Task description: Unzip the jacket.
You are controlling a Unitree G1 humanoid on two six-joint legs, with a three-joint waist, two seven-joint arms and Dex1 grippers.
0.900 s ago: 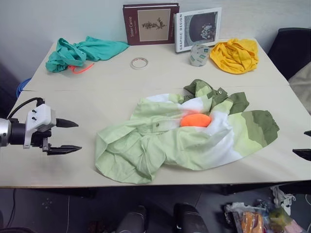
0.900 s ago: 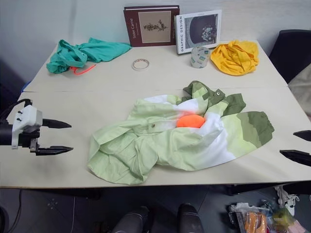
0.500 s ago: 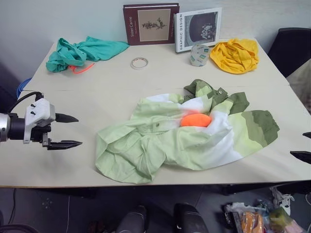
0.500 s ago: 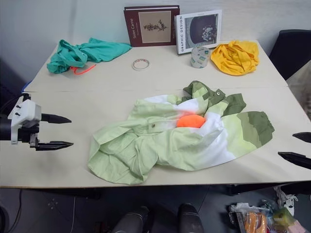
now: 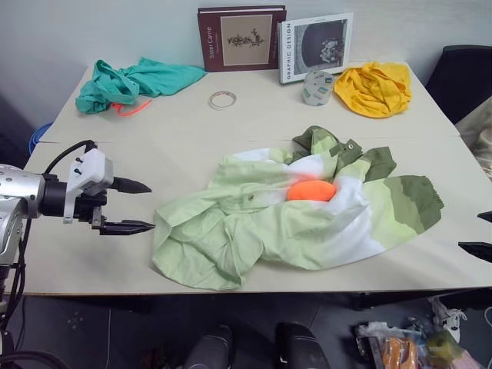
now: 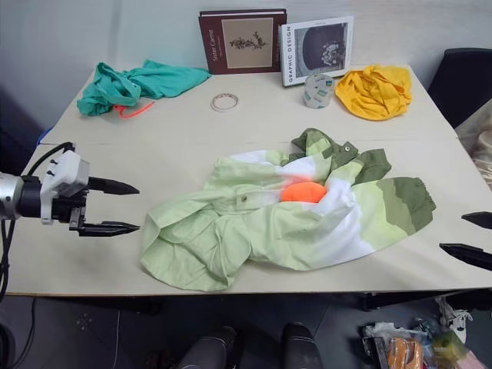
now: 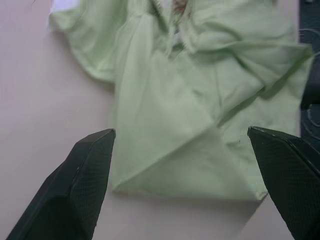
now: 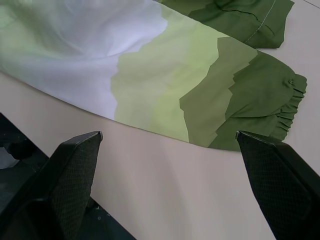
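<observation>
Our left gripper [image 5: 134, 206] – spread wide, empty – sits just left of the jacket [image 5: 292, 223], nearer than the right gripper [image 6: 475, 237], also released.

Beige table [image 5: 231, 123] against white wall [image 5: 92, 31], black chair [image 5: 465, 73].

My two head cameras look forward and down from above the near edge of the tabletop [image 5: 231, 131], taking in its whole surface up to the books against the back wall; they share nearly the same scene, slightly offset sideways. My left wrist camera looks close along its pincer [image 7: 190, 170] onto the jacket [image 5: 296, 219]'s pale green folds. My right wrist camera sits close over the olive sleeve end and the tabletop's edge.
</observation>
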